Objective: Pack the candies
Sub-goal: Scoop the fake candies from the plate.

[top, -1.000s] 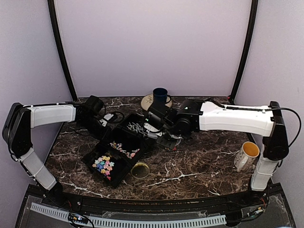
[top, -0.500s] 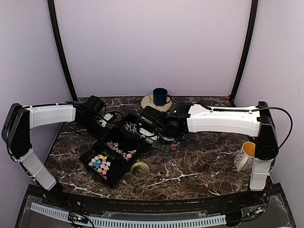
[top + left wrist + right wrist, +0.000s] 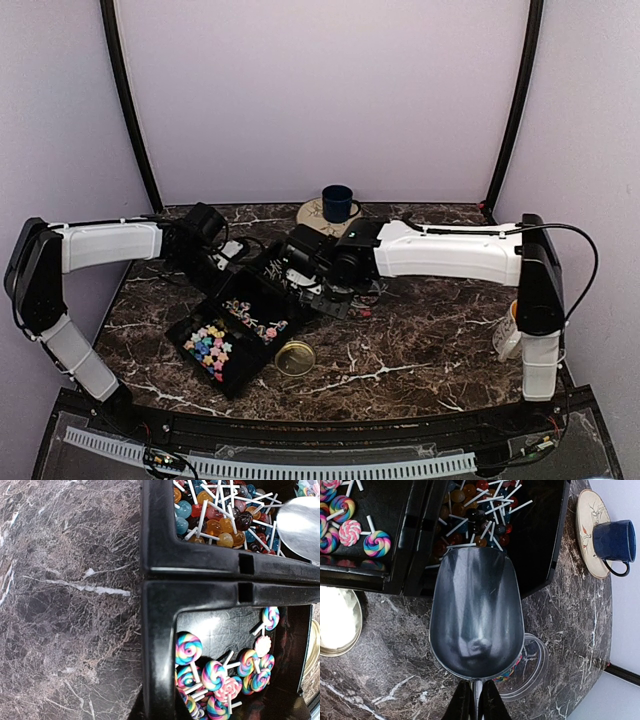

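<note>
The black three-part tray (image 3: 262,300) holds the candies: pastel stars (image 3: 215,343) in the near part, swirl lollipops (image 3: 220,672) in the middle, and small ball lollipops on white sticks (image 3: 475,515) in the far part. My left gripper (image 3: 157,712) is shut on the tray's side wall (image 3: 157,630). My right gripper (image 3: 476,702) is shut on the handle of a metal scoop (image 3: 477,615). The scoop is empty, and its mouth lies at the far part's edge, over the ball lollipops. A small clear jar (image 3: 532,672) sits under the scoop, with a few colourful sweets in it.
A gold lid (image 3: 295,357) lies on the marble table in front of the tray; it also shows in the right wrist view (image 3: 337,622). A blue mug on a saucer (image 3: 337,203) stands at the back. A white and yellow mug (image 3: 508,330) stands at the right, behind the right arm.
My right arm has moved a little left and down with the scoop, over the tray's far part. The tray has slid a little to the left in my left gripper's hold.
</note>
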